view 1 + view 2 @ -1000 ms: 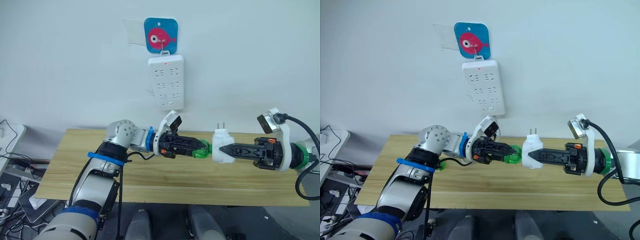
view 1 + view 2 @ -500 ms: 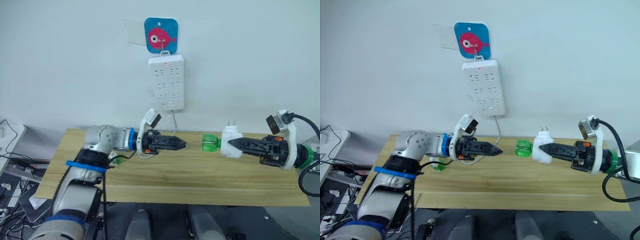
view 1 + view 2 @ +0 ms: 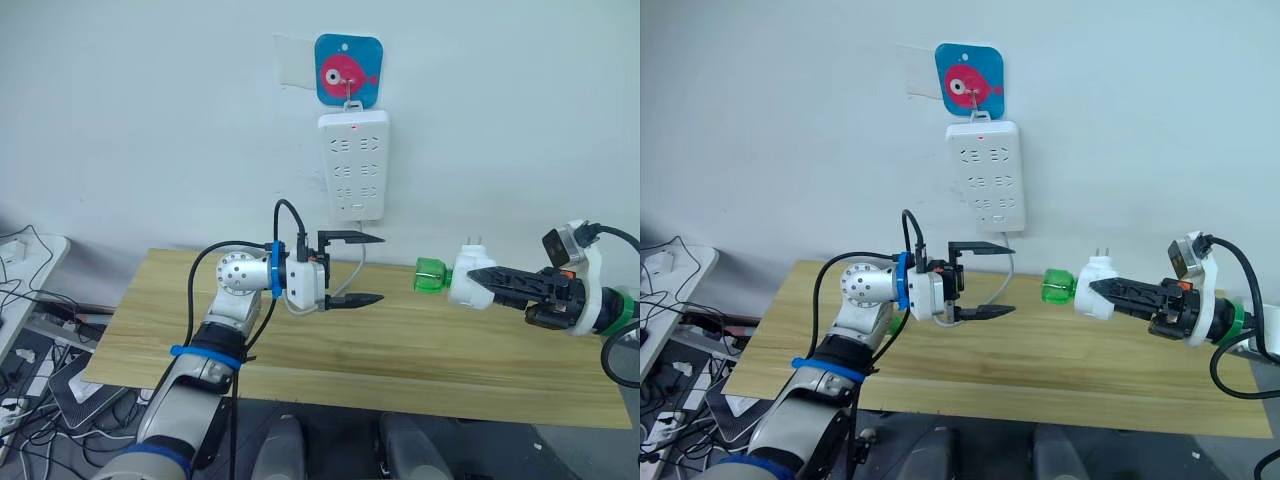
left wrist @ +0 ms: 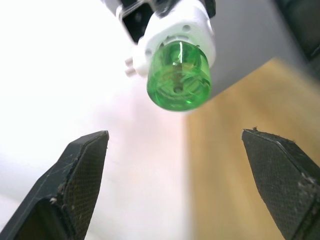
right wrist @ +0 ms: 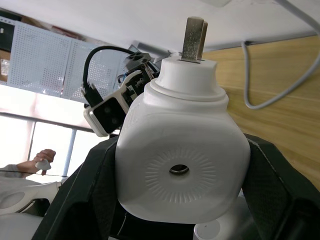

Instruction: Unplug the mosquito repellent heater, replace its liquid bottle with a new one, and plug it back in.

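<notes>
The left end effector [image 3: 366, 268] hung over the left half of the desk [image 3: 330, 345] with its two black fingers spread wide, one above the other, and nothing between them; it pointed rightward at the green bottle [image 3: 431, 274], which suggested it was lined up to take hold of that bottle rather than of anything lying on the desk. A clear gap separated its fingertips from the bottle. On the wall behind, a white power strip [image 3: 352, 165] hung below a blue fish plaque [image 3: 348, 70], its cord trailing down toward the desk, with every socket that showed free, so the heater [image 3: 469, 279] was evidently unplugged. That heater sat in the air over the right part of the desk, clamped in the right end effector [image 3: 490, 276], with its prongs [image 3: 477, 240] pointing up and the bottle sticking out sideways to the left. Held this way, the bottle's base faced the open fingers head-on, as the left wrist view showed, probably so the left arm could grip and twist it out.
</notes>
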Available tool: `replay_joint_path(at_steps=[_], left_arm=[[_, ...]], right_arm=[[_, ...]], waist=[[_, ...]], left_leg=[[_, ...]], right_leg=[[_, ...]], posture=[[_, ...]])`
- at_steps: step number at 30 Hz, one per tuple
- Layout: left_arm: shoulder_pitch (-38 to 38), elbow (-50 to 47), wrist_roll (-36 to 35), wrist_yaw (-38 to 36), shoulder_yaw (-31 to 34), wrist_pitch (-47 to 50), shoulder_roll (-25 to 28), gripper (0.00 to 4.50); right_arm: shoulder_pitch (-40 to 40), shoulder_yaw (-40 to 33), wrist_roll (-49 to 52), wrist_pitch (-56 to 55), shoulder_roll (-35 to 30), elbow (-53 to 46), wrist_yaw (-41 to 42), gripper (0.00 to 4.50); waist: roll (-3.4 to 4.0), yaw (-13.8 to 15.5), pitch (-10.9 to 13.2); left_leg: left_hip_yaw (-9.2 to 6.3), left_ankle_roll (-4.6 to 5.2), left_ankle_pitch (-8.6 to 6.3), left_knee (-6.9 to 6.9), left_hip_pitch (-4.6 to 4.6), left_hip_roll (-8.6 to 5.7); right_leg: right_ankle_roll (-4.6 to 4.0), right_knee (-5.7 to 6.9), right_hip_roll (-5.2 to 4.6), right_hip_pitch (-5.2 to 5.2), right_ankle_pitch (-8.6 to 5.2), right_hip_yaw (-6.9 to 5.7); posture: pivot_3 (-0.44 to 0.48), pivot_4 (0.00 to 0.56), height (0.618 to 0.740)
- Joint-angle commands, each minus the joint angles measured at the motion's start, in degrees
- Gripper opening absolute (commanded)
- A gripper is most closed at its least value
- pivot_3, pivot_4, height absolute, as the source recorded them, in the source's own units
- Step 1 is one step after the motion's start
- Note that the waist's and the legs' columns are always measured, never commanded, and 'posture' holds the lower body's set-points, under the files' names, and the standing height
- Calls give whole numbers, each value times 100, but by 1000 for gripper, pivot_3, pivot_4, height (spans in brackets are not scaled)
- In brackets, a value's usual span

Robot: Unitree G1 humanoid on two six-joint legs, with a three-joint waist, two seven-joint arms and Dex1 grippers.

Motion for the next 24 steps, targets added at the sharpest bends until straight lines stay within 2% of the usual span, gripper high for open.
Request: replay_joint_path(at_steps=[1,8,21,24], left_arm=[[-365,632,232,462,-86,-1137,-119,4459],[-730,1296,686,1213,-452,-1868,-199,4459],[-1075,1622,1372,2459,-844,-2347,-82,4459],[-1114,1629,1489,2695,-984,-2499,-1,3870]], right_arm=[[-158,-202,146,60,67,-162,77,3022],[-263,-148,146,91,262,-365,42,3022],[-285,-85,146,33,393,-604,-13,3022],[-304,-73,146,22,419,-606,-30,3022]], waist=[[-1,-9,0],[0,-27,0],[0,-51,0],[0,-75,0]], left_leg=[[0,0,0,0,0,-1],[-2,2,-1,-2,2,1],[-5,1,0,-1,1,1],[-6,1,0,-1,2,1]], right_leg=[[0,-2,-1,0,0,0],[0,4,1,0,0,-2],[1,5,1,0,0,-5],[1,6,1,0,0,-4]], posture=[[-46,165,740],[-62,163,740],[-68,166,740],[-69,167,740]])
